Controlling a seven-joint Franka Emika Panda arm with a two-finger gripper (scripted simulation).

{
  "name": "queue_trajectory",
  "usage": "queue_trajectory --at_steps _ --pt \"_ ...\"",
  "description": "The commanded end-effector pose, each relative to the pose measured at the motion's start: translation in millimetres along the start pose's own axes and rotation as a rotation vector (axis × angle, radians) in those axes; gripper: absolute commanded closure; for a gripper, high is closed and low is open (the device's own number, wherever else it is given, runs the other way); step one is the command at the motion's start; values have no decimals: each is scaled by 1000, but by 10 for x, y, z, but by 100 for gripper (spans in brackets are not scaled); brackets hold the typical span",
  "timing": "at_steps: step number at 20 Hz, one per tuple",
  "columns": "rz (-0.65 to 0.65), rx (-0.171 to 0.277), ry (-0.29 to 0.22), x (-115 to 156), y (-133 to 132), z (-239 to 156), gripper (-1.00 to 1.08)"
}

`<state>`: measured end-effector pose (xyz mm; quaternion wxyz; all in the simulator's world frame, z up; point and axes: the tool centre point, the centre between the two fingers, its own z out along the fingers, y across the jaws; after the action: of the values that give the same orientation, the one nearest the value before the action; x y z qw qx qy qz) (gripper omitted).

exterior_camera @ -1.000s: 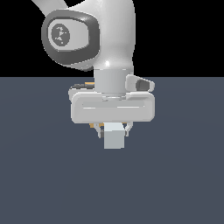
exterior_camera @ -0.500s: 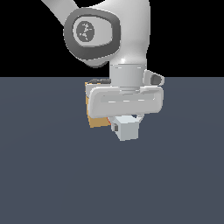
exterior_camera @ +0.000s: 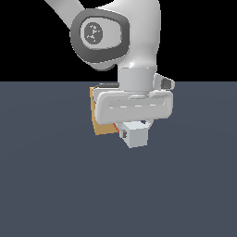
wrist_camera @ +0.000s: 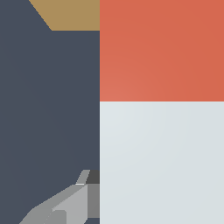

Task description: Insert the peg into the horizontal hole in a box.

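Note:
My gripper (exterior_camera: 134, 127) is shut on the peg (exterior_camera: 136, 135), whose pale grey-white end faces the camera in the exterior view. A thin strip of its red-orange half shows behind. The right half of the wrist view is filled by the peg (wrist_camera: 162, 109), red-orange half above white half, with one finger (wrist_camera: 70, 205) against its white half. The tan box (exterior_camera: 102, 121) stands behind the gripper, toward the exterior view's left, mostly covered by the hand. A corner of the box (wrist_camera: 70, 13) shows beyond the peg's red end. The hole is hidden.
A dark blue-grey floor (exterior_camera: 55, 185) spreads under everything. The arm's wrist and hand (exterior_camera: 134, 106) hang above the peg and block most of the box.
The arm has carried the peg toward the exterior view's right and turned it a little. The tan box, mostly hidden earlier, now shows behind the hand on the left.

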<state>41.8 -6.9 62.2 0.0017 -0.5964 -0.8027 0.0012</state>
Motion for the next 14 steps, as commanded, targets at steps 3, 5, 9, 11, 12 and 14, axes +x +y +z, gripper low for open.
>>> queue_trajectory --at_steps 3,5,9,11,12,14 --pt "3 -4 -1 -6 8 -21 108" --pt "2 -2 -1 -5 1 -9 108" --pt "2 -7 -3 -12 21 -48 108" --pt "2 -3 -1 -9 7 -24 108" --pt "2 -3 -1 -5 7 -24 108" --pt "2 -3 -1 24 4 -24 108"
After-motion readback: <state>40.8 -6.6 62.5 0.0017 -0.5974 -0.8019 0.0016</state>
